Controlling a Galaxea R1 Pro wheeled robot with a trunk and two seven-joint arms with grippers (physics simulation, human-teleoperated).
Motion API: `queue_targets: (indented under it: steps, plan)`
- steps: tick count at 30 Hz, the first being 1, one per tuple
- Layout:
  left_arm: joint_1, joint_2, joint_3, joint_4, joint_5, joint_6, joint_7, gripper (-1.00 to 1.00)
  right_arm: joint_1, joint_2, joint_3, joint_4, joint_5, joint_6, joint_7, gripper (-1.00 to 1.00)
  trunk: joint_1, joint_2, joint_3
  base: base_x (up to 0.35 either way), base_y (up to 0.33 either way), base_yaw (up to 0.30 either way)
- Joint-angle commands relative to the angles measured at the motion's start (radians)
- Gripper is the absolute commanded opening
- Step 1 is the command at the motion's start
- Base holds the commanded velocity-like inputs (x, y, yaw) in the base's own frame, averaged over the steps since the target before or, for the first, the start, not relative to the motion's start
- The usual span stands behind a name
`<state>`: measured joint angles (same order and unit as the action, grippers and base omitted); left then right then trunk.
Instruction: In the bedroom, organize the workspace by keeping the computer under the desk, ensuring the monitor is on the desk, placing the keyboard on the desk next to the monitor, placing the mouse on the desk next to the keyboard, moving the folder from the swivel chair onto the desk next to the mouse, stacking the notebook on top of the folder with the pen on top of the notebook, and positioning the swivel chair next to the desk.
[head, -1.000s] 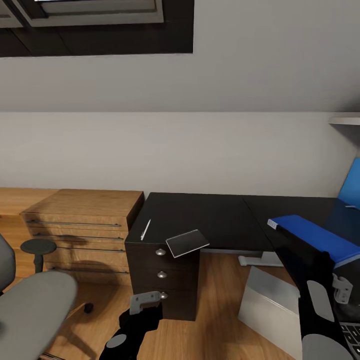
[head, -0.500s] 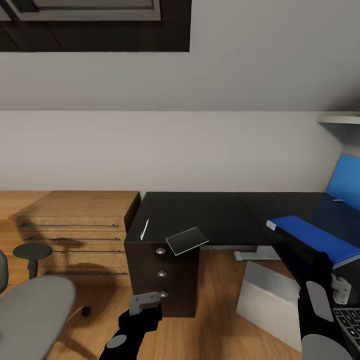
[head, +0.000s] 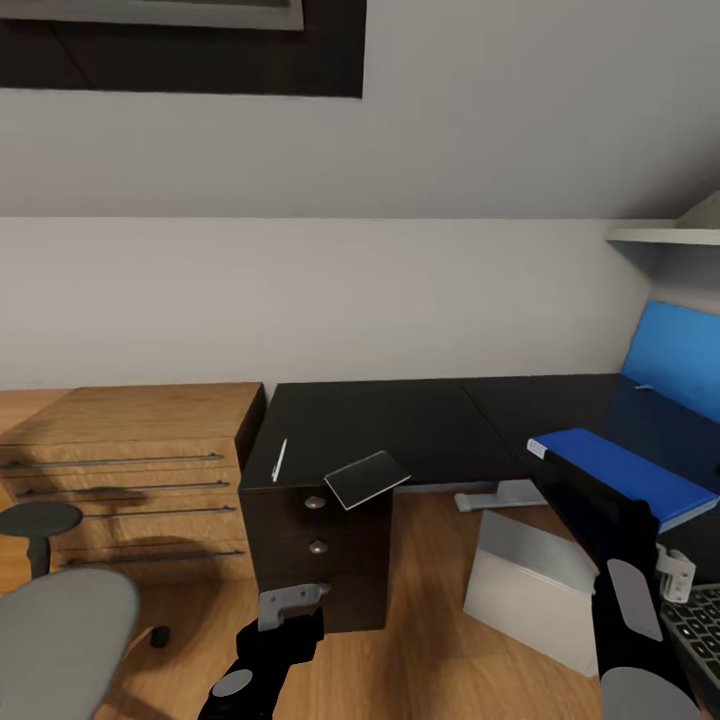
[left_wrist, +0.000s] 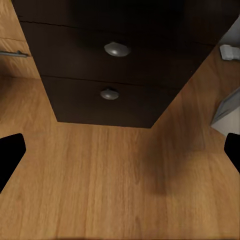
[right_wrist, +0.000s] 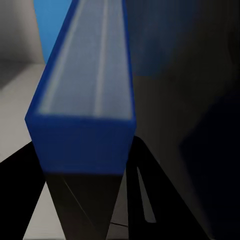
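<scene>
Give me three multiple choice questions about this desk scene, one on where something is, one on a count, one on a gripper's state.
1. The notebook lies:
A. overhanging the desk's front edge
B. on the floor
C. on the chair

2. Silver knobs visible on the drawer unit in the head view:
A. five
B. two
C. none

3. The right gripper is:
A. open and empty
B. shut on the folder
C. holding a pen

Answers: 1 A, one corner juts past the edge. 2 B, two knobs show above the left gripper. 3 B, the right wrist view shows the fingers clamping the blue edge.

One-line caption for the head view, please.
Right gripper holds the blue folder over the black desk; notebook overhangs its edge.
</scene>
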<state>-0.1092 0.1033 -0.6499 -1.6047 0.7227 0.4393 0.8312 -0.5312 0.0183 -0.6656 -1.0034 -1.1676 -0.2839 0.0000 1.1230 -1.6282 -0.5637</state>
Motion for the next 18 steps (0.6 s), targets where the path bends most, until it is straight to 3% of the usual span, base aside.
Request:
queue_targets:
  steps: [1, 9, 18]
  plan:
    - [-0.001, 0.000, -0.002, -0.001, 0.006, 0.002, 0.007, 1.00, -0.001, 0.001, 0.000, -0.001, -0.007, -0.001, 0.000, -1.00, 0.000, -0.001, -0.001, 0.000, 0.102, -0.039]
    - [-0.001, 0.000, -0.002, -0.001, 0.006, 0.003, 0.005, 1.00, -0.001, 0.002, 0.003, -0.001, -0.007, -0.001, 0.001, -1.00, 0.000, -0.001, -0.002, 0.012, 0.037, -0.011]
    - [-0.001, -0.002, -0.003, 0.002, 0.007, 0.004, 0.006, 1.00, -0.001, 0.001, 0.003, -0.001, -0.008, 0.000, 0.003, -1.00, 0.000, -0.001, -0.002, 0.168, 0.077, 0.000]
